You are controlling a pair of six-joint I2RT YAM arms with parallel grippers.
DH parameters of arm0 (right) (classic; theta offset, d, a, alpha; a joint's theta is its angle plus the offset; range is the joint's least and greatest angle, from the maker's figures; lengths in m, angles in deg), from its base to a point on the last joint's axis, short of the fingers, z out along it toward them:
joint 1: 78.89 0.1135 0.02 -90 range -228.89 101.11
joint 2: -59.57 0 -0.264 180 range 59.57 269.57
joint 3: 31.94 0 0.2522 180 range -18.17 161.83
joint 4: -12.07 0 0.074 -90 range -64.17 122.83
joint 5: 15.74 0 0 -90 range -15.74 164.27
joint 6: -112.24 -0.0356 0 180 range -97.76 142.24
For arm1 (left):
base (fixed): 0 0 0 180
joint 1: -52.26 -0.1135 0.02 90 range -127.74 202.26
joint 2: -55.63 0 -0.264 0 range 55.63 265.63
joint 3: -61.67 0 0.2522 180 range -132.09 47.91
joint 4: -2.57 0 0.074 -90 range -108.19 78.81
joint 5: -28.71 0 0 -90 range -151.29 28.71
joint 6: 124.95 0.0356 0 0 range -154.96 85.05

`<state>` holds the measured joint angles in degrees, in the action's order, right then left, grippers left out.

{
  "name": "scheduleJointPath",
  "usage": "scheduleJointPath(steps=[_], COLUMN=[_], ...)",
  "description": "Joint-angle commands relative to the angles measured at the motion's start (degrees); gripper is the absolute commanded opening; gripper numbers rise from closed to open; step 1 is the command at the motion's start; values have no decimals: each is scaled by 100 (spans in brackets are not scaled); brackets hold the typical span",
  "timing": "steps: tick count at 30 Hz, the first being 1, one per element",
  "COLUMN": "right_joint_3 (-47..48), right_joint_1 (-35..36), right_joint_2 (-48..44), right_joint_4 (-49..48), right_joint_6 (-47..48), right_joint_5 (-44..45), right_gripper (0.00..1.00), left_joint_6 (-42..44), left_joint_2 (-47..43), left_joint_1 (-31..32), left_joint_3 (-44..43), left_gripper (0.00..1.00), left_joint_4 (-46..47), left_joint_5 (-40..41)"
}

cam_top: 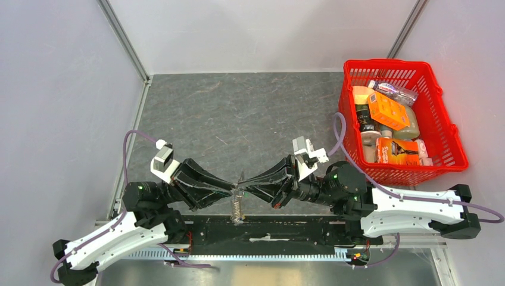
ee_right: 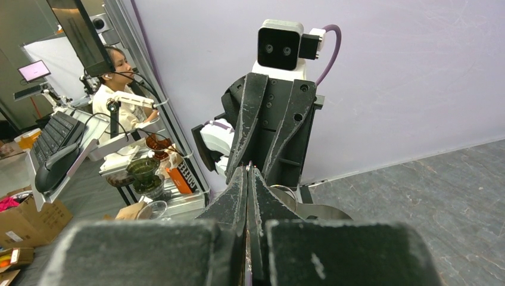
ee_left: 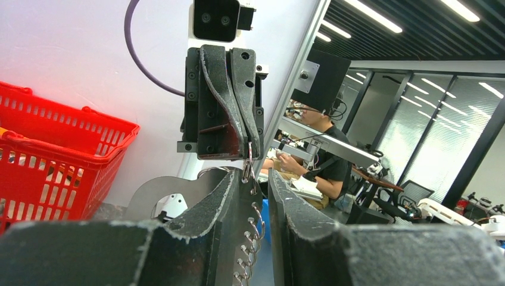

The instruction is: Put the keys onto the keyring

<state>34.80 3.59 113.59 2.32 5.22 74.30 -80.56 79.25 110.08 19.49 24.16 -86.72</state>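
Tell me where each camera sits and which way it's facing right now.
Top external: above and behind the bases, looking down on the table; both arms show, left gripper and right gripper tip to tip, basket far right.
Left wrist: on the left arm, facing right along its own parted fingers at the right gripper; the keyring dangles between.
Right wrist: on the right arm, facing left along its own shut fingers at the left gripper.
Shared: both wrist views show both grippers; top and left wrist show the basket.
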Motion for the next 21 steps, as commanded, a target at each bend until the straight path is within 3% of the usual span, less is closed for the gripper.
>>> scheduleJointPath(steps=[1, 21], right_joint_3=[-2, 20], right_joint_1=[-12, -12], right_joint_2=[-61, -3], right_joint_4=[-479, -452], right_joint_6=[-56, -50], right_joint_5=[14, -250], right_gripper=[0, 0], left_joint_6=[-71, -89], left_joint_2=[-37, 96], left_joint_1=[-17, -18], left_joint_3=[30, -2], left_gripper=[30, 22], left_joint_4=[200, 323], left_joint_5=[148, 152])
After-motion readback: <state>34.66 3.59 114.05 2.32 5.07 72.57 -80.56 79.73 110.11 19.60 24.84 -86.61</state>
